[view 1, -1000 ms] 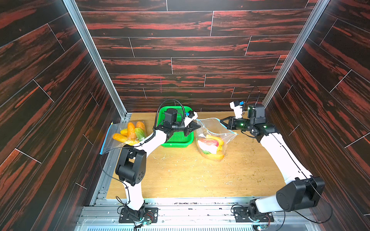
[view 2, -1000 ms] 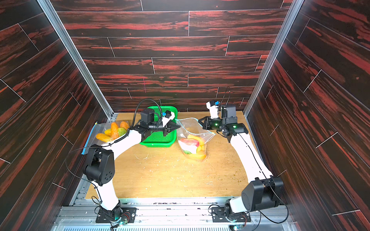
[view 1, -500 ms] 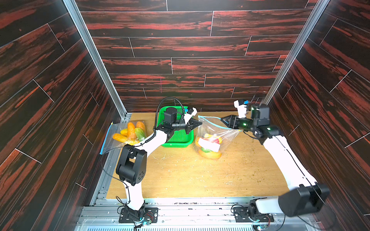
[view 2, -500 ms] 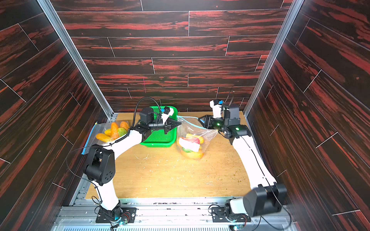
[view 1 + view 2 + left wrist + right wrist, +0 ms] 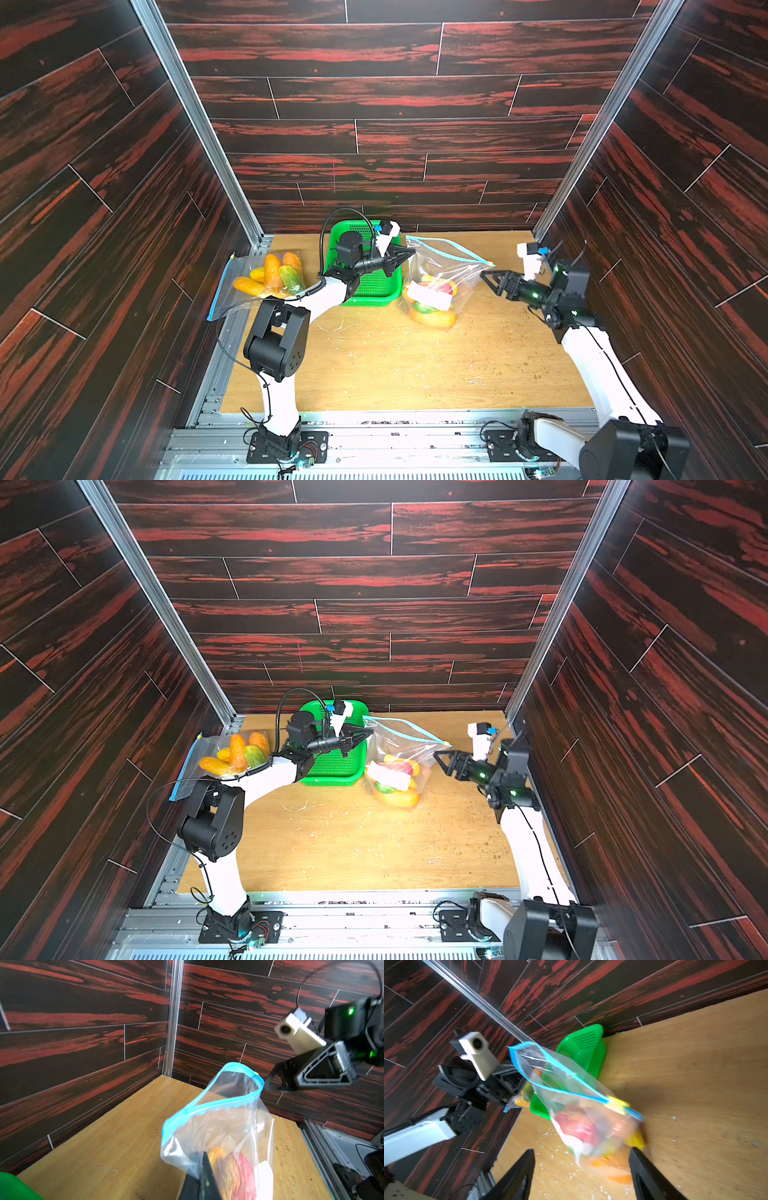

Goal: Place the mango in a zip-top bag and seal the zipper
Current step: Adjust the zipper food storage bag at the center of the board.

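The left end effector [image 5: 410, 252] is clamped on the zip-top bag [image 5: 441, 268] near its zipper [image 5: 449, 248]; the right end effector [image 5: 487, 279] stands wide open, holding nothing. The white label [image 5: 430, 297] is illegible.

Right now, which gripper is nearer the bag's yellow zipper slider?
Right. The right gripper hangs open close beside the slider, not touching; the left gripper pinches the bag at its opposite end.

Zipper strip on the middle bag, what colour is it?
The zipper strip is blue; clearest in the right wrist view.
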Controlling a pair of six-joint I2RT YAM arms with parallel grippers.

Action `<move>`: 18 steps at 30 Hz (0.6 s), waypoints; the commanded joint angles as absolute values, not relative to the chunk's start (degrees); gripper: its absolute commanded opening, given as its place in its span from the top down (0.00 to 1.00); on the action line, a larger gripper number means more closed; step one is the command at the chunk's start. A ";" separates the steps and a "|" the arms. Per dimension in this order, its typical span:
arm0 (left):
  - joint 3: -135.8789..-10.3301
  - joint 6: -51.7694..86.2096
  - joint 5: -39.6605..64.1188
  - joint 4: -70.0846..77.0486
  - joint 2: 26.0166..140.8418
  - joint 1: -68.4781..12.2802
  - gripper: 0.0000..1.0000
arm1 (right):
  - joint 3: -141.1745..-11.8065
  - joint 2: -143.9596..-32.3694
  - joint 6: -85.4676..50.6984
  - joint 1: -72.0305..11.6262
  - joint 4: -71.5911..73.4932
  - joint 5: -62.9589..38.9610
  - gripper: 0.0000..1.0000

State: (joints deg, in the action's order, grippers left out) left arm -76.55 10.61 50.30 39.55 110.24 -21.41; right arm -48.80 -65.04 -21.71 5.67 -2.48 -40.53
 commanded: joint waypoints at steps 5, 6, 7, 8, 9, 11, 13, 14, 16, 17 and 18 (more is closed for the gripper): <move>-75.67 14.83 50.93 47.55 110.03 -20.78 1.00 | -41.14 -65.31 -22.40 7.15 16.51 -45.57 0.26; -75.59 15.02 51.03 47.83 110.09 -20.80 1.00 | -40.50 -66.11 -22.79 7.25 18.61 -45.21 0.26; -75.51 15.37 51.14 48.18 110.17 -20.82 1.00 | -40.11 -67.05 -23.21 7.22 20.49 -44.76 0.27; -75.50 15.82 51.15 48.74 110.29 -20.79 1.00 | -39.84 -67.95 -23.71 7.28 22.97 -44.97 0.29; -75.51 16.19 51.24 49.07 110.43 -20.80 1.00 | -39.62 -68.73 -24.19 7.25 25.29 -45.21 0.30; -75.50 17.04 51.26 50.06 110.57 -20.77 1.00 | -39.73 -70.88 -24.65 7.34 29.40 -45.56 0.33; -75.43 18.18 51.37 51.40 110.65 -20.80 1.00 | -40.90 -73.42 -24.51 7.38 30.95 -45.57 0.33; -75.50 18.76 51.39 52.03 110.75 -20.79 1.00 | -41.40 -74.79 -25.04 7.47 32.16 -46.05 0.33; -75.55 19.59 51.55 52.72 110.83 -20.76 1.00 | -41.97 -76.65 -26.62 7.65 35.17 -47.50 0.35; -75.50 19.88 51.67 52.95 110.86 -20.83 1.00 | -41.97 -77.22 -27.43 7.65 37.25 -48.24 0.36; -75.43 20.10 51.74 53.18 110.83 -20.82 1.00 | -41.92 -77.63 -28.04 7.63 38.80 -48.72 0.38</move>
